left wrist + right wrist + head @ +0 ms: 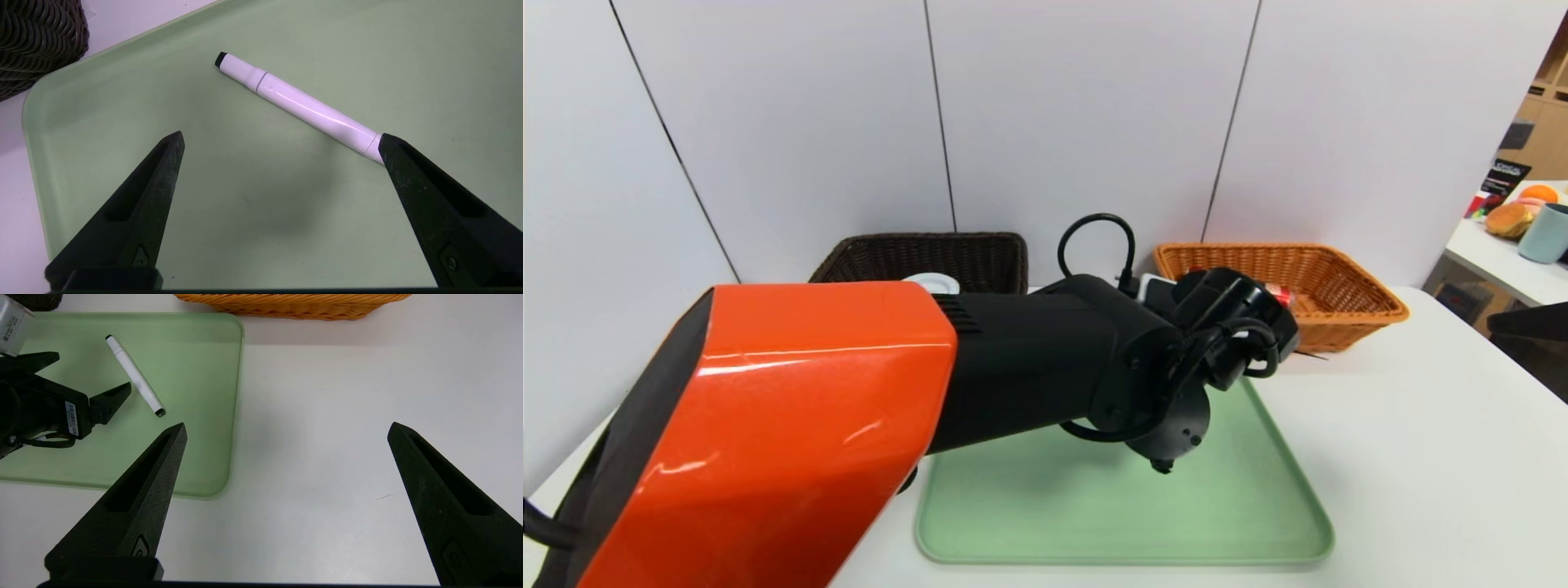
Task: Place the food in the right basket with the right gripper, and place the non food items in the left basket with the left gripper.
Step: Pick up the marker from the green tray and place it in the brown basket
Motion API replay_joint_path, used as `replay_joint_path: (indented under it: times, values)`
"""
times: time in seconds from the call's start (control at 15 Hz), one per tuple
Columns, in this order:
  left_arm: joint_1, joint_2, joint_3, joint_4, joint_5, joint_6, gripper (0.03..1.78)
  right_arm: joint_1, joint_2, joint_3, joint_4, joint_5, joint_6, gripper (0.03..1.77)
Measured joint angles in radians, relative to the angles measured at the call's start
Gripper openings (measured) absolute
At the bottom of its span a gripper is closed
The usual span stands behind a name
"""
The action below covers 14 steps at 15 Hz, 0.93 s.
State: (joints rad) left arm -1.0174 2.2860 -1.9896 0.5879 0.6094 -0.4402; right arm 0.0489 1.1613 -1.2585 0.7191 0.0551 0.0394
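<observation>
The left gripper is wide open over the green tray, holding nothing. The white marker lies flat on the tray, in the upper middle of the left wrist view. The right gripper is wide open over the white table. The red can lies in the orange basket, right of middle in the head view.

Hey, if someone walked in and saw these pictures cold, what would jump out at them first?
First, the big glossy orange left arm sweeping across the head view over the green tray. Next, the white marker lying alone on that tray, with the left gripper open just above it, one of its fingers near the marker's end. Behind the tray stand the dark brown basket on the left and the orange basket on the right.
</observation>
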Motion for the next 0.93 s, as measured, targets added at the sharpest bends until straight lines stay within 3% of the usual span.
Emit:
replay_joint_path:
  times: [0.93]
  values:
    - [0.002,0.029,0.0,-0.014,0.002,0.006,1.69,0.0,-0.066,0.064,0.0,0.02,0.0,1.69]
